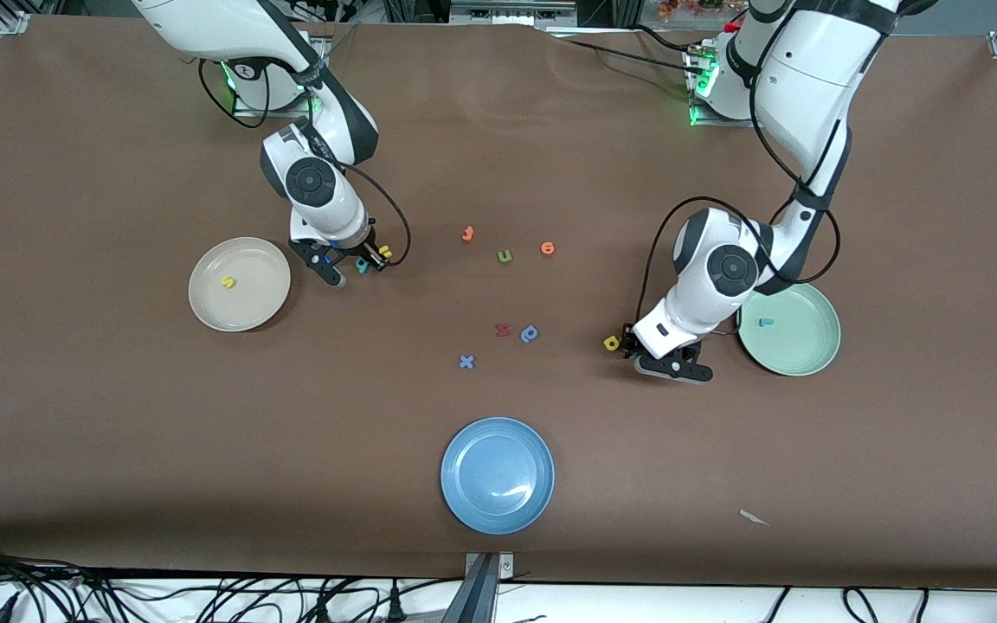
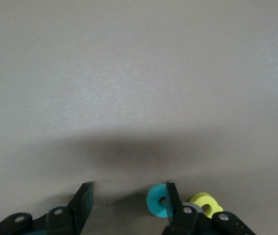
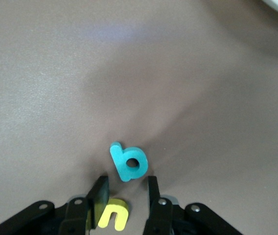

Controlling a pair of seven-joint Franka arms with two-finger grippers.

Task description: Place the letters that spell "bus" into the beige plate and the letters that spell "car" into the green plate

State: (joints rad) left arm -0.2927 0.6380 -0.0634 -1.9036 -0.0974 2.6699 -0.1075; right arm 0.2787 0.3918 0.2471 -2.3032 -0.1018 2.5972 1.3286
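The beige plate point(image 1: 204, 298) holds the yellow s point(image 1: 227, 281). Beside it, low over the table, my right gripper point(image 1: 356, 268) point(image 3: 127, 181) is open; the yellow u point(image 3: 113, 214) point(image 1: 384, 252) lies between its fingers and the teal b point(image 3: 129, 163) point(image 1: 362, 265) just past its tips. The green plate point(image 1: 801, 355) holds one teal letter point(image 1: 765, 322). Next to that plate my left gripper point(image 1: 652, 356) point(image 2: 127, 188) is open at the table. A rounded teal letter point(image 2: 157, 200) leans on the inner face of one finger, and the yellow a point(image 2: 205, 203) point(image 1: 611, 343) lies outside that finger.
Loose letters lie mid-table: two orange ones point(image 1: 467, 234) point(image 1: 548, 248), an olive u point(image 1: 504, 256), a red one point(image 1: 503, 330), a dark blue one point(image 1: 530, 333) and a blue x point(image 1: 466, 362). A blue plate point(image 1: 497, 510) sits nearest the front camera.
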